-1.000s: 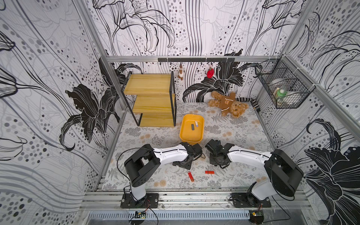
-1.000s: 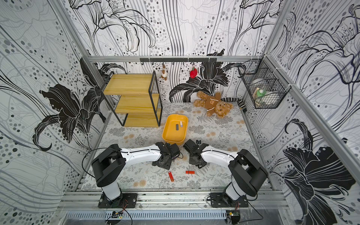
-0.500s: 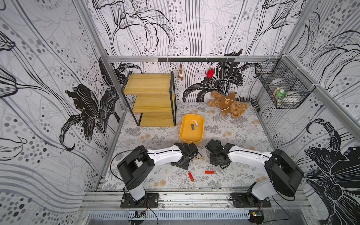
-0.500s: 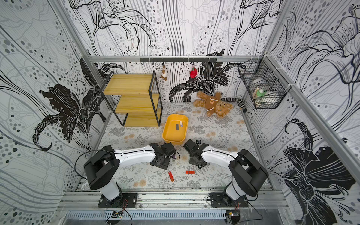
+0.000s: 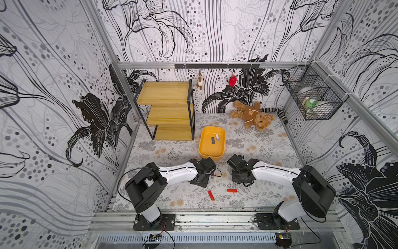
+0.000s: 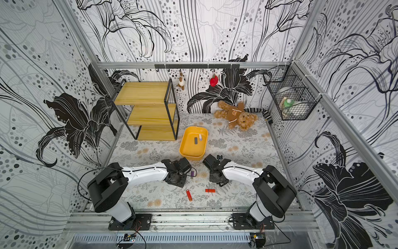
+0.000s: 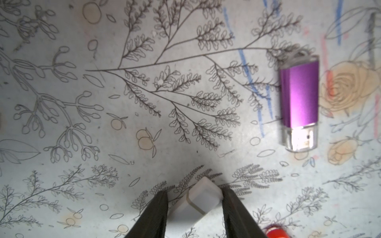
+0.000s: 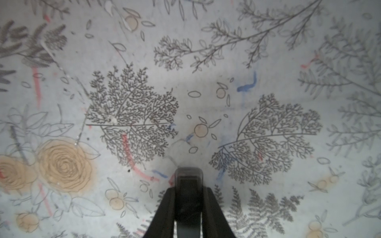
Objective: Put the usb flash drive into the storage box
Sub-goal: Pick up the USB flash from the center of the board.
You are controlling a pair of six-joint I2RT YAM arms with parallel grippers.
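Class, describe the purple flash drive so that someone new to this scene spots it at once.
Find the yellow storage box at the scene's centre. Just in front of its near wall lies the purple flash drive. Its purple body and clear cap set it apart from the two red flash drives nearer the front edge.

The storage box [image 5: 210,156] sits mid-way across the table [image 5: 258,146], two flash drives [image 5: 213,141] inside. The shelf rack [image 5: 170,112] stands behind it to the left and the teddy bear [image 5: 252,115] behind to the right. Two more drives [image 5: 211,195] lie in front.
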